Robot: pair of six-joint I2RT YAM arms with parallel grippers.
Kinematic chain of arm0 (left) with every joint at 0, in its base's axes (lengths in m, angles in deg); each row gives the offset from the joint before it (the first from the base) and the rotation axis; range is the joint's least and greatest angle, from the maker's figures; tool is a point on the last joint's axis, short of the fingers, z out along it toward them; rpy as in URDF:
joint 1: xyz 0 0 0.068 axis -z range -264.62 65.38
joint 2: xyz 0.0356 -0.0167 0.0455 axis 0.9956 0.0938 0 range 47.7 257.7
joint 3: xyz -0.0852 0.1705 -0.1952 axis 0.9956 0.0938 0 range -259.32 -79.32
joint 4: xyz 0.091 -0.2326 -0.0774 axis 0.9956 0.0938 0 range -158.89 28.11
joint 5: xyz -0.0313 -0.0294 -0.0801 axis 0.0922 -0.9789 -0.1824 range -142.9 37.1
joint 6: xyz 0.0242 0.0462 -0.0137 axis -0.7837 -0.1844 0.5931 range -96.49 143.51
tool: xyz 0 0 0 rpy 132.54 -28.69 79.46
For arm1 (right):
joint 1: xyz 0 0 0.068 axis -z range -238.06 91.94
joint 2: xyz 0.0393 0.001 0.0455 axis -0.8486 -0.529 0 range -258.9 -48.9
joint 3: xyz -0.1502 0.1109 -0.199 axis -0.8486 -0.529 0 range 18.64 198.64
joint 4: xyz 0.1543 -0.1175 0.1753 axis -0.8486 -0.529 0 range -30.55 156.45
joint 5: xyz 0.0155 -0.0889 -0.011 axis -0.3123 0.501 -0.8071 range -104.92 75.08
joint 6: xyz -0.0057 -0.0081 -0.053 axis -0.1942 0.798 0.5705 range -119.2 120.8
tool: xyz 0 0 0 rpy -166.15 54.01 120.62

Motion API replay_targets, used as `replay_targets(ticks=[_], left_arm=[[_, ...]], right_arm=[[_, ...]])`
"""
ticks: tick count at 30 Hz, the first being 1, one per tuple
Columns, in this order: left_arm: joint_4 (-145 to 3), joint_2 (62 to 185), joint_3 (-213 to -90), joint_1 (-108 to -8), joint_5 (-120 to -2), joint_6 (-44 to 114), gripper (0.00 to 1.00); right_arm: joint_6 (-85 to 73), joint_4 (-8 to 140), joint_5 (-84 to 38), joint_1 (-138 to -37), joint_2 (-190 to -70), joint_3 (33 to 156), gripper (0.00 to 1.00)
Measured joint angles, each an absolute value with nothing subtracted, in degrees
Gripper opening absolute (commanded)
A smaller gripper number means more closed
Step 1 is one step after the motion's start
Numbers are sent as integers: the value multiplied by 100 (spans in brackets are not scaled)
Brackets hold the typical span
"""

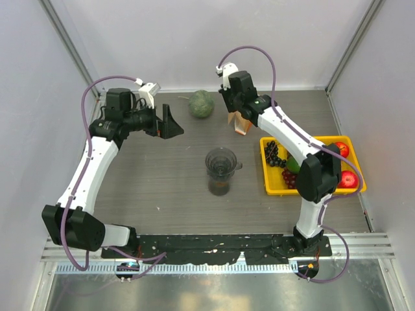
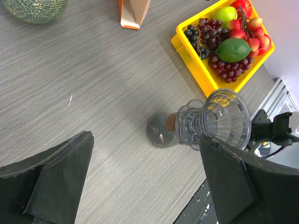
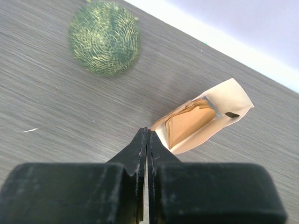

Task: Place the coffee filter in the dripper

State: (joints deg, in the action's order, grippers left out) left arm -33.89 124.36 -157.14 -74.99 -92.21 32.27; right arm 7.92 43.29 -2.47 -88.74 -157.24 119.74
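Note:
The dripper (image 1: 221, 161) is a clear glass funnel sitting on a smoky dark-grey jug (image 1: 220, 184) mid-table; the left wrist view shows its ribbed cone (image 2: 225, 119) above the jug (image 2: 161, 131). One coffee filter shows apart, in my right gripper; brown papers stand stacked in a white-orange pack (image 1: 241, 124), also in the right wrist view (image 3: 205, 121). My right gripper (image 1: 237, 116) is shut, its tips (image 3: 146, 133) just left of the pack's near corner, with a brown paper filter between the fingers. My left gripper (image 1: 170, 122) is open and empty, raised left of the dripper (image 2: 145, 186).
A green melon (image 1: 201, 103) lies at the back, left of the pack. A yellow tray (image 1: 311, 190) with grapes, apples and other fruit stands at the right. Walls close in the table at the back and sides.

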Motion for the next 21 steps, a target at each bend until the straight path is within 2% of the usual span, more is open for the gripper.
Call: replay_targets(ticks=[12, 21], left_arm=[[-3802, 12578, -16051, -7471, -9271, 3299, 100], [-4698, 12571, -16225, -6636, -8047, 3001, 100]], right_arm=[[158, 4183, -750, -8874, -15066, 12225, 5], [-1307, 4155, -970, -8867, -14928, 12555, 5]])
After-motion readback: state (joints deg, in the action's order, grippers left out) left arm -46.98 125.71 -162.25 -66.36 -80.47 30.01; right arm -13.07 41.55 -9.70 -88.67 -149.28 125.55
